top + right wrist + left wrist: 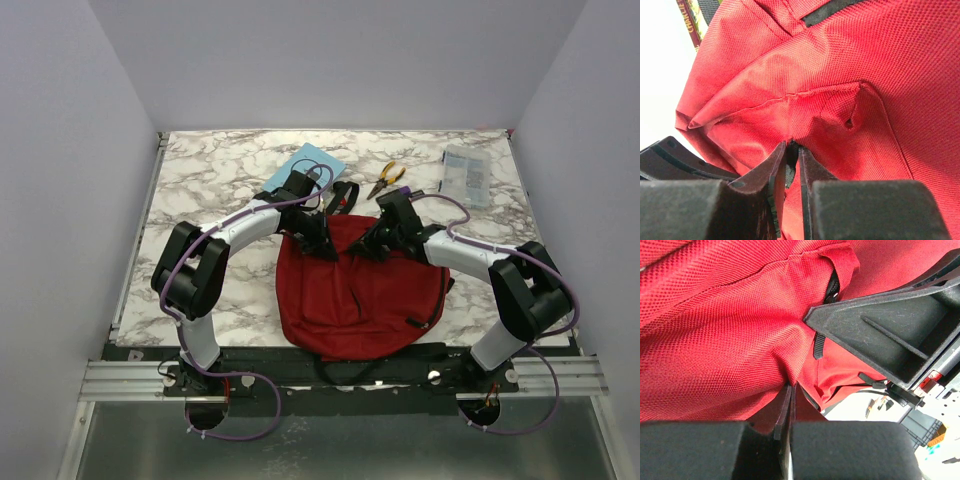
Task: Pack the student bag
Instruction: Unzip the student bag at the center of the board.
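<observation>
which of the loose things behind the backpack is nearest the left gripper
The light blue book, just beyond the left gripper pinching the red backpack; the yellow-handled pliers lie mid-table and the clear packet far right.

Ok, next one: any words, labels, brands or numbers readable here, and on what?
No text reads in full.
Patterned strip beside the student bag, right wrist view: gold capitals, too blurred and cropped to read.
Clear packet, top view: dark print, too small to read.
Light blue book: no text shows.
</observation>
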